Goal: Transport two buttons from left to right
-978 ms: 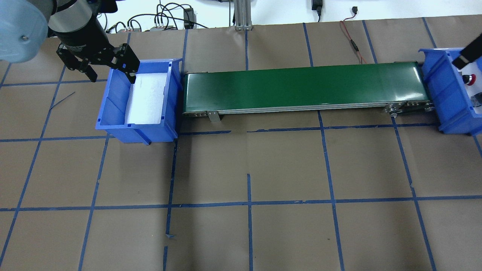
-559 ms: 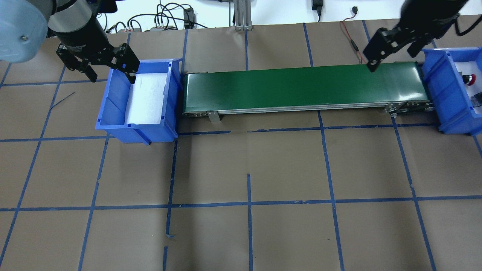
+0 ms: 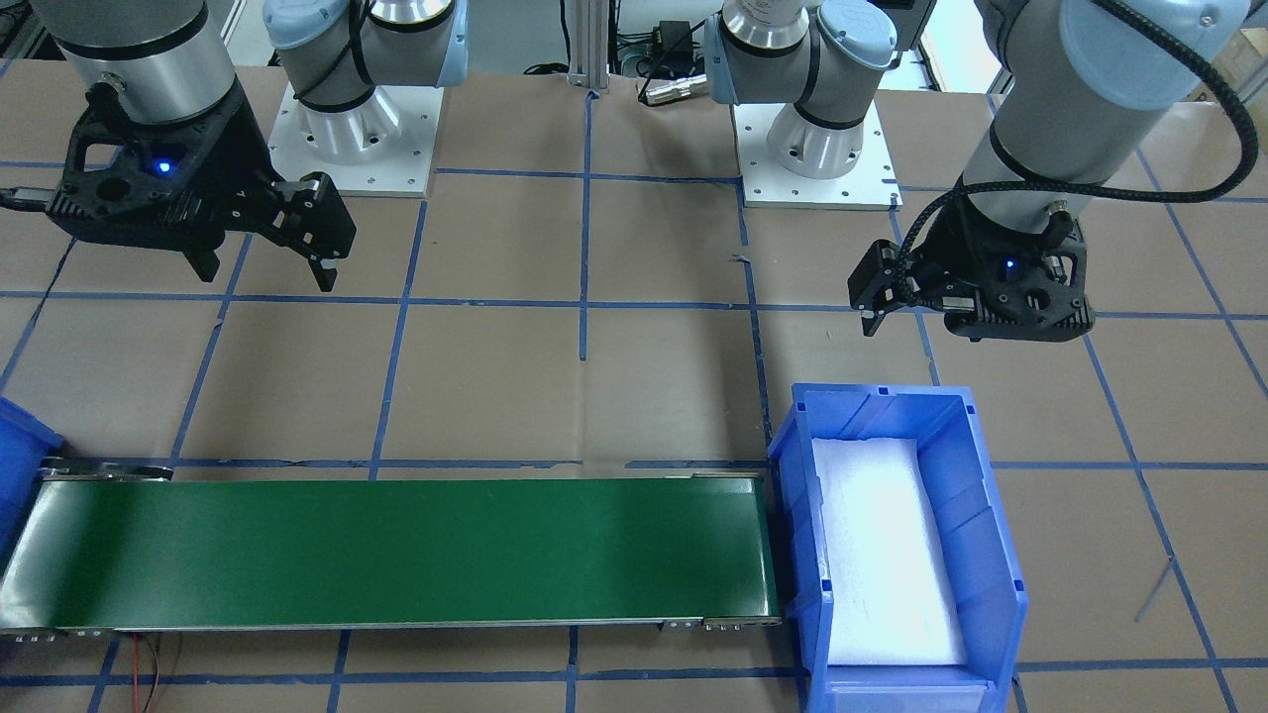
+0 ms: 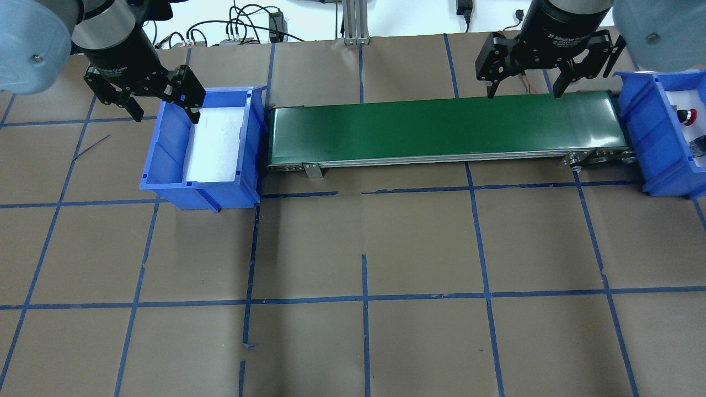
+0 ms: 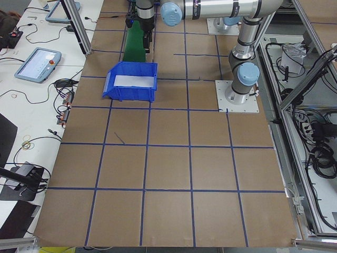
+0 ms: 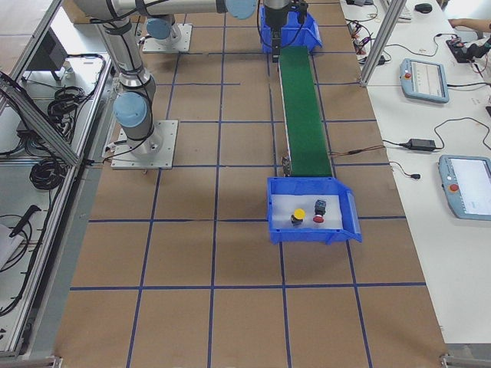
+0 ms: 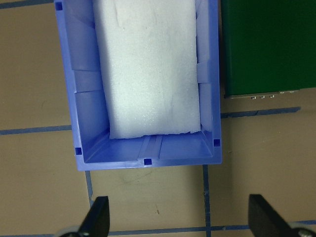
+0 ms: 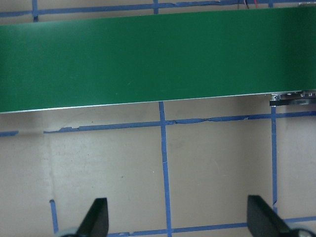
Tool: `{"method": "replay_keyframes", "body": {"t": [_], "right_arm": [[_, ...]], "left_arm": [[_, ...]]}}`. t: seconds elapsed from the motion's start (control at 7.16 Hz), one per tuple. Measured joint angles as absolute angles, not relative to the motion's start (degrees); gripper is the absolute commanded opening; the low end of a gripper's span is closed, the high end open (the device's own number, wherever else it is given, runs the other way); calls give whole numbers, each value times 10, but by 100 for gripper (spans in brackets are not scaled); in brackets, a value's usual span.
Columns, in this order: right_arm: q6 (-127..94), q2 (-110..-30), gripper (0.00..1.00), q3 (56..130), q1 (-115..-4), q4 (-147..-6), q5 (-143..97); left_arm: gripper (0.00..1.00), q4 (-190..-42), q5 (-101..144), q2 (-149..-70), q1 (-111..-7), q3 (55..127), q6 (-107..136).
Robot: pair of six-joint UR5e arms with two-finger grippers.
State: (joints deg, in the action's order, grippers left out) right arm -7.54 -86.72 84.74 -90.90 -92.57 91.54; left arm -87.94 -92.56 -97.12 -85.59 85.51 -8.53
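Observation:
Both buttons lie in the blue right bin (image 6: pixel 311 231): the yellow-capped one (image 6: pixel 298 215) and the red-capped one (image 6: pixel 318 218) beside it. In the overhead view only the red cap (image 4: pixel 687 116) shows clearly, at the frame's edge. My right gripper (image 4: pixel 524 92) is open and empty, hovering over the far edge of the green conveyor belt (image 4: pixel 441 124) near its right end; it also shows in the front view (image 3: pixel 267 275). My left gripper (image 4: pixel 164 113) is open and empty above the far end of the blue left bin (image 4: pixel 165 165), which holds only a white foam pad.
The belt (image 3: pixel 396 555) runs between the two bins. The left wrist view shows the left bin's rim (image 7: pixel 148 160) and the belt end (image 7: pixel 266 44); the right wrist view shows the belt (image 8: pixel 148 59) and taped brown paper. Cables lie along the table's far edge (image 4: pixel 248 27).
My right gripper has swung left from over the right bin to above the belt's right end. The left gripper and the buttons have not moved.

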Motion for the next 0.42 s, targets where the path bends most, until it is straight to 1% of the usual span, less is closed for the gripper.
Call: {"method": "replay_keyframes", "body": {"t": [0.42], "right_arm": [[-108,-866,100,849,-910,-931,913]], "left_arm": [[100,-878,-925,-971,-856,855,-85]]}}
